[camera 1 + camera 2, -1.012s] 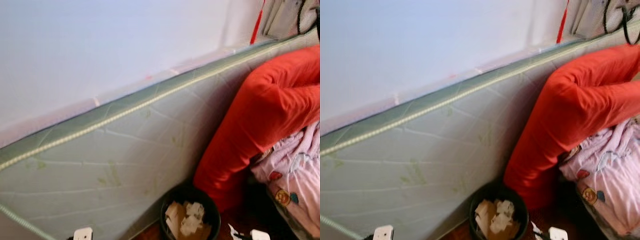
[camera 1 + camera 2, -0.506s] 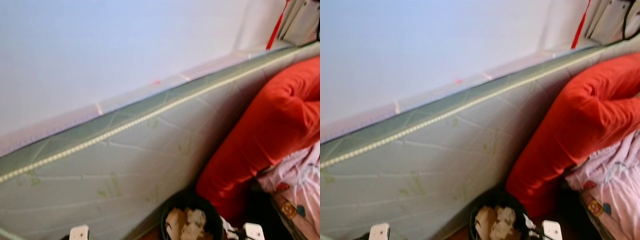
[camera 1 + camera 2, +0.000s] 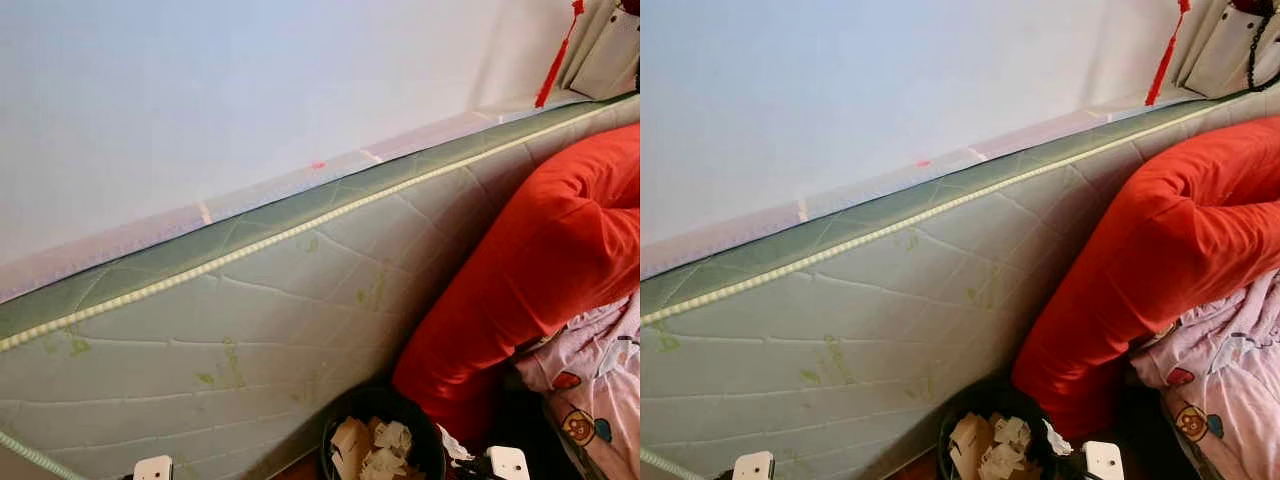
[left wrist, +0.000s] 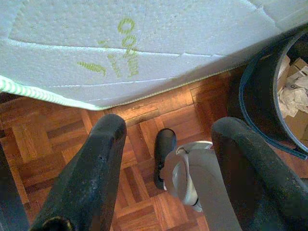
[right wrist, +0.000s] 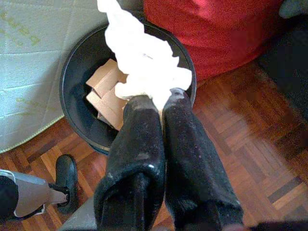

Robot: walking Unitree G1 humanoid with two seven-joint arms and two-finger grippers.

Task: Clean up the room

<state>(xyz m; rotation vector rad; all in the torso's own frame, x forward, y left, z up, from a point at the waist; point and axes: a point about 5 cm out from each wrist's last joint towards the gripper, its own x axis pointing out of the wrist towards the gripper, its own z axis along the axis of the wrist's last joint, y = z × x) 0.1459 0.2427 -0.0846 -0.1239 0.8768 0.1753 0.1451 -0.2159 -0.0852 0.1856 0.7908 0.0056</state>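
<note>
One wad of white tissue (image 5: 144, 60) sits pinched between the closed fingers (image 5: 185, 139) of the right gripper (image 5: 161, 103), which hangs over the rim of the black bin (image 5: 72, 72) on the side nearest the red cushion (image 5: 226, 29). It is held there, it seems, so that letting go drops the tissue among the cardboard scraps (image 5: 103, 91) already inside. The bin stands on the wood floor (image 5: 240, 144), tight against the lower edge of the mattress (image 3: 250, 320) propped on its side along the wall (image 3: 200, 90).

The left gripper (image 4: 166, 144) hangs idle above the floor by that same mattress edge, its fingers wide apart and holding nothing.

In the head views the bin is cut off at the bottom, and the tissue shows merely as a small white scrap. The pink bedding (image 3: 595, 385) under the cushion runs out of frame, so what else needs tidying cannot be judged.
</note>
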